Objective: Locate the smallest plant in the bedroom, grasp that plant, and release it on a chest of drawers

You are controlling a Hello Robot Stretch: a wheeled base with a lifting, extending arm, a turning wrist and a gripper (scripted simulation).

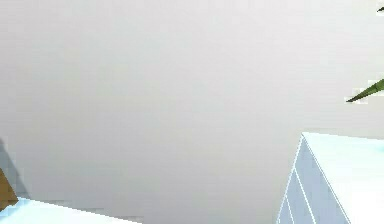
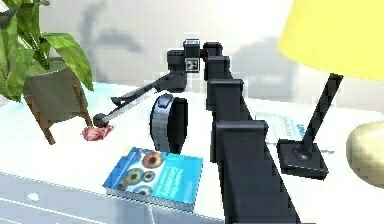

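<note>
potted plant [image 2: 52, 92]: green leaves, pot on a wooden stand, set at the upper left of the arm side frame on the pale surface [image 2: 45, 170]. arm [image 2: 240, 140]: a dark bar from the bottom edge; the jaws are seen centre left, near a small pink thing [image 2: 95, 132]; their state, and whether anything is held, cannot be told. blue book [image 2: 155, 178]: lower centre. yellow lamp [image 2: 330, 35]: right. white chest of drawers [image 1: 340, 175]: lower right of the forward frame.
</note>
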